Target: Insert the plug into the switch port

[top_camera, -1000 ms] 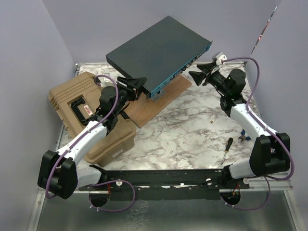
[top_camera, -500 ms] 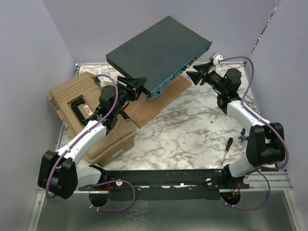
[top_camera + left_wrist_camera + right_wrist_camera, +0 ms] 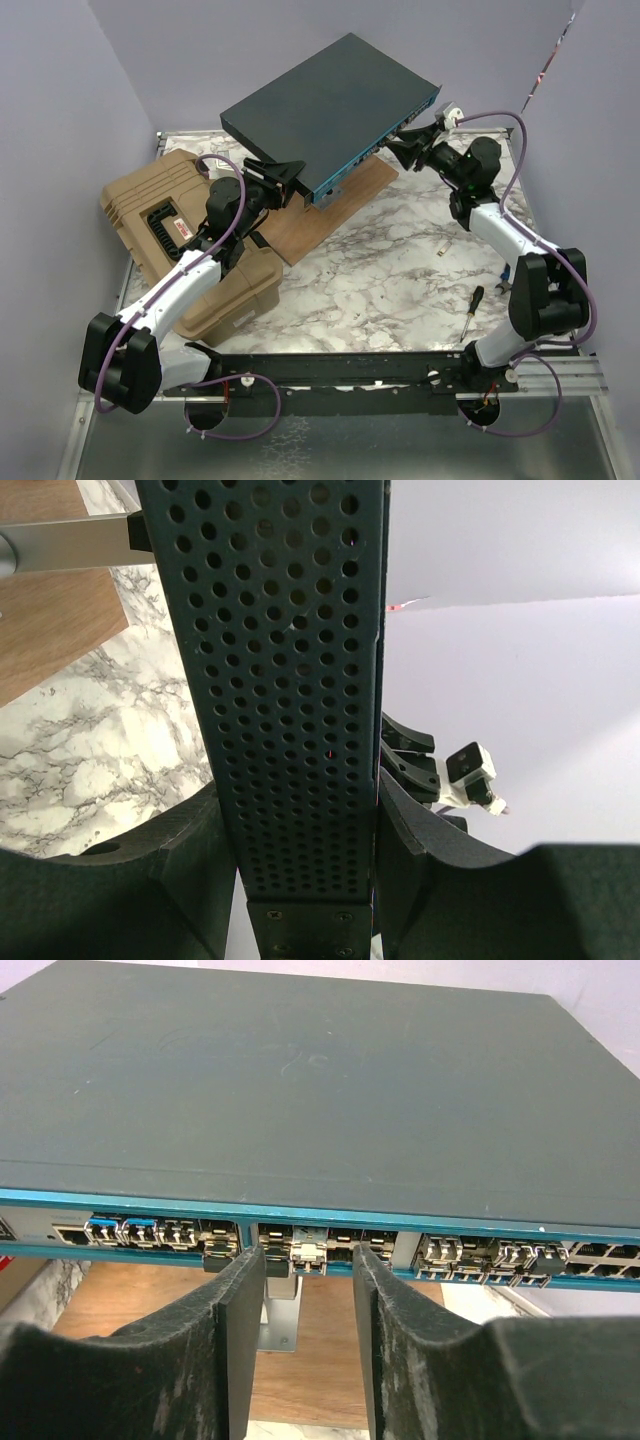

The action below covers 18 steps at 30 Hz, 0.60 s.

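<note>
Right gripper has edged up to the switch, a flat dark grey box just beyond its fingertips. Left wrist view: left gripper clamps its perforated side. Right wrist view: fingers apart, a metal plug between them at the teal port row.

Both arms, left arm and right arm, look alike: white shells on the long links, bulky black joint housings, and 1 purple cable looping along each. They share a black mounting rail. The right gripper has 2 matte black fingers, scuffed grey.
</note>
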Motion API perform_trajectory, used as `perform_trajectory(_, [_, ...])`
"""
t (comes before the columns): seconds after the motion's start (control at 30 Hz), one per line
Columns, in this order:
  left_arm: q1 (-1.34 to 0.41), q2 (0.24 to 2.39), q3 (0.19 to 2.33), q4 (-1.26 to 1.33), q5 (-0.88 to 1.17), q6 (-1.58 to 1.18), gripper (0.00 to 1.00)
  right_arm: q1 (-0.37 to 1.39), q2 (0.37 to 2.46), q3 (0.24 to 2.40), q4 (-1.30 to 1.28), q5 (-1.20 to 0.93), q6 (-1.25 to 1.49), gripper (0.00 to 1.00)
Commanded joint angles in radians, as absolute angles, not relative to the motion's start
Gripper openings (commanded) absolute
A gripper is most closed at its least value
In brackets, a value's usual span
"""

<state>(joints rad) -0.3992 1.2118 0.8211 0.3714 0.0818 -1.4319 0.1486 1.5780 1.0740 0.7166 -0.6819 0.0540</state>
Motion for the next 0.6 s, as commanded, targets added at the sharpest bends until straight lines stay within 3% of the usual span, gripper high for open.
perform_trajectory(0.0, [-0.374,1.173,0.827,0.304,0.091,-1.347,0.0,0.144,1.601,1.101,0.741,-0.706,0.065,0.41])
perform_trajectory(0.13, [-0.374,1.173,0.828,0.304,0.093,-1.347,0.0,0.141,1.603,1.104,0.725,-0.708,0.057,0.32])
perform_trajectory(0.33, [-0.374,1.17,0.828,0.3,0.091,-1.346,0.0,0.121,1.585,1.09,0.704,-0.716,0.041,0.08])
perform_trajectory(0.57, [-0.374,1.169,0.828,0.296,0.089,-1.345,0.0,0.109,1.559,1.087,0.647,-0.749,0.009,0.04])
